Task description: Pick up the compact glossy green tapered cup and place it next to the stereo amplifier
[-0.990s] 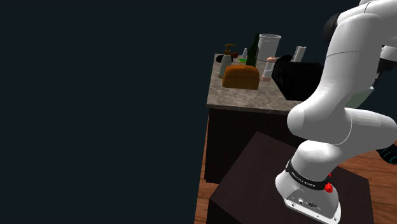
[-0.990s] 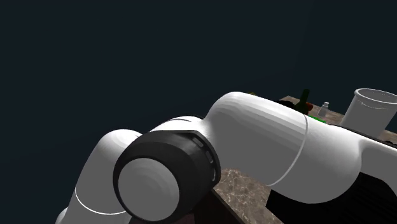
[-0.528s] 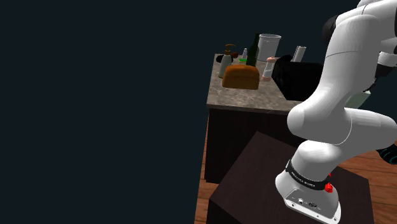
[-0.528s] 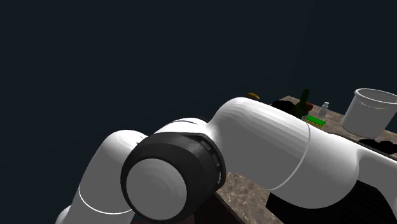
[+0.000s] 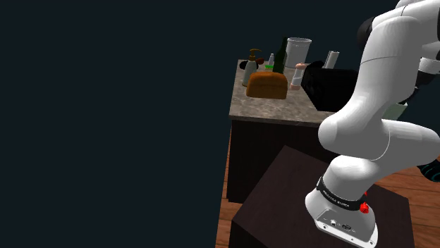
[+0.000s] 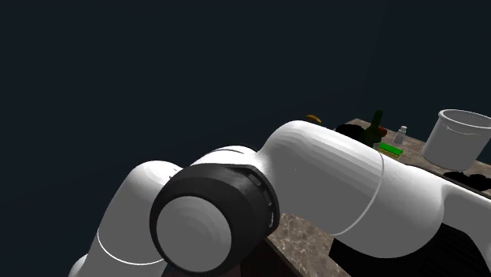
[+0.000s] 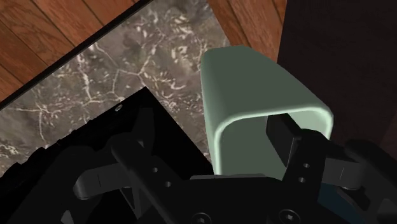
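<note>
While the gripper [image 7: 210, 143] hangs with fingers apart, clamped on nothing, the pale green cup [image 7: 254, 95] sits right under it, off-centre toward one finger [image 7: 286, 135], just beside the black amplifier [image 7: 127, 111] on the marble counter [image 7: 95, 83].

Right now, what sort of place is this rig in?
Probably a home kitchen: a marbled countertop, a wood plank floor, and a pump bottle beside a brown loaf on the counter.
</note>
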